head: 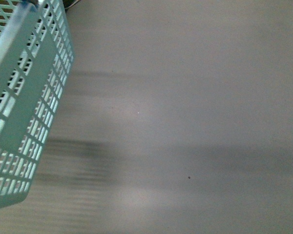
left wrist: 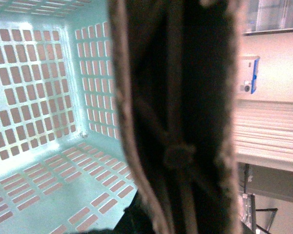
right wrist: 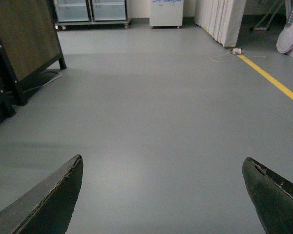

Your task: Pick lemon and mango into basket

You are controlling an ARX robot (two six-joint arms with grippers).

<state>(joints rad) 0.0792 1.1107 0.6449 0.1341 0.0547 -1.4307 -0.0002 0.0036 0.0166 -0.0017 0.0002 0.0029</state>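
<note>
The light aqua slotted plastic basket (head: 19, 122) tilts at the left; no lemon or mango shows. The right pincer (right wrist: 161, 159) is apart and empty, the left pincer I cannot tell; best level the basket first

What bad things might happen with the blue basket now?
1. The basket looks tilted and the front view is streaky, so it may be swinging; anything dropped in could roll out.
2. Its inside looks empty, the right gripper has open jaws holding nothing, and no fruit shows anywhere, so the fruit may get left behind.
</note>
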